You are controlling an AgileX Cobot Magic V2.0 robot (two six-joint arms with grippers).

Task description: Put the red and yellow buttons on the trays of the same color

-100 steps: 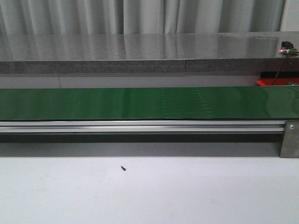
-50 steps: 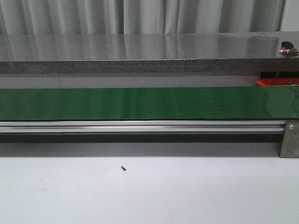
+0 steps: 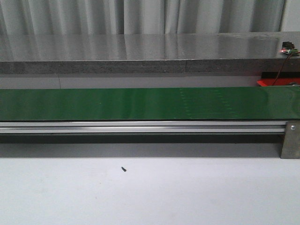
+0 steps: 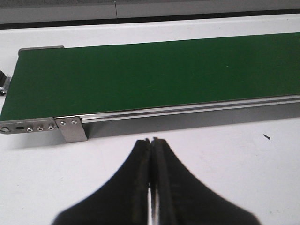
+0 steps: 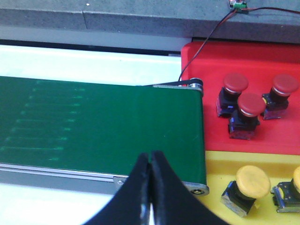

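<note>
In the right wrist view, three red buttons point(image 5: 251, 105) stand on the red tray point(image 5: 262, 56). Beside it, two yellow buttons point(image 5: 253, 182) sit on the yellow tray point(image 5: 220, 161). Both trays lie past the end of the green belt point(image 5: 103, 126). My right gripper point(image 5: 150, 153) is shut and empty, over the belt's near edge. My left gripper point(image 4: 152, 140) is also shut and empty, above the white table in front of the belt's point(image 4: 154, 75) other end. The front view shows no gripper, and only a sliver of the red tray point(image 3: 276, 82). No button lies on the belt point(image 3: 140, 103).
A grey stone ledge point(image 3: 140, 51) runs behind the belt. A small circuit board point(image 3: 289, 49) with a lit red light and a dark wire sits at the ledge's right end. Metal brackets point(image 3: 290, 140) hold the belt's rail. A tiny black speck point(image 3: 123, 169) lies on the white table.
Faint marks on the green belt have shifted to the right, so the belt is running rightward. Nothing else differs in the front view.
</note>
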